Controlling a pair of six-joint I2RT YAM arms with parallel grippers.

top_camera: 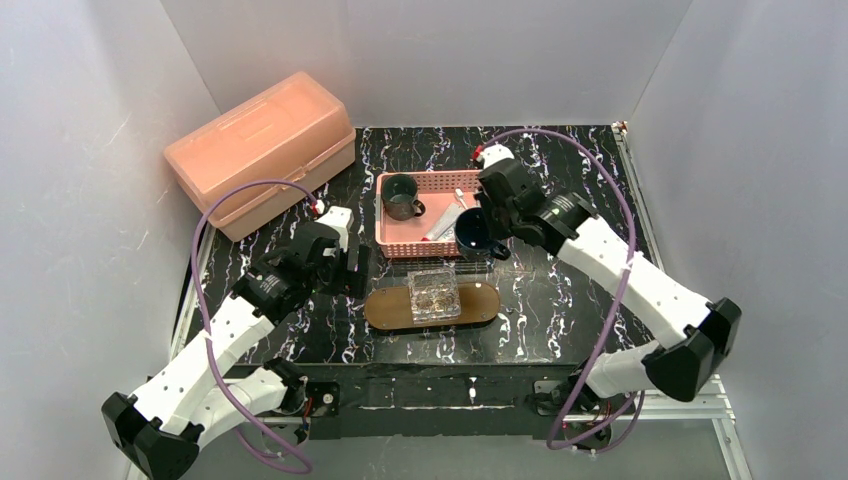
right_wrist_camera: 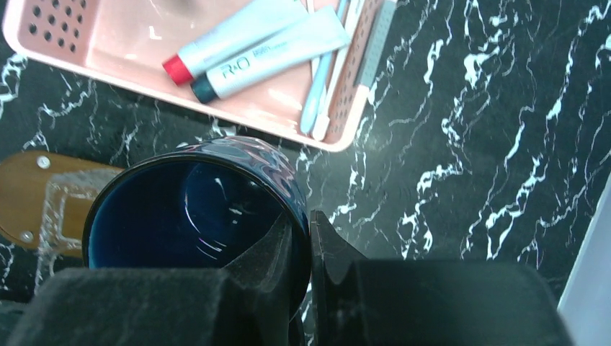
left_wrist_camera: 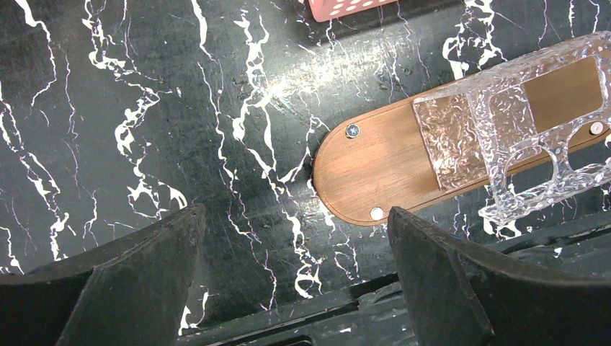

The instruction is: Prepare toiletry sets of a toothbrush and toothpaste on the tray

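You appear to be at an early step: no toothbrush or tube lies on the tray [left_wrist_camera: 375,162] yet. At the lower left of the right wrist view, the right end effector [right_wrist_camera: 301,225] pinches the rim of a dark blue mug [right_wrist_camera: 187,209], one finger inside the wall and one outside. The mug is just beside the pink basket's [right_wrist_camera: 43,29] near edge. Inside the basket, at the top of that view, two toothpaste tubes [right_wrist_camera: 266,47] lie side by side, with pale toothbrushes [right_wrist_camera: 317,101] next to them. The tray lies on the dark marbled surface [left_wrist_camera: 108,108], with a clear plastic box [left_wrist_camera: 519,115] resting on it. The left end effector [left_wrist_camera: 295,216] is spread wide and holds nothing, near the tray's rounded end. Next, you likely need to put the mug down, then reach for a brush and a tube.
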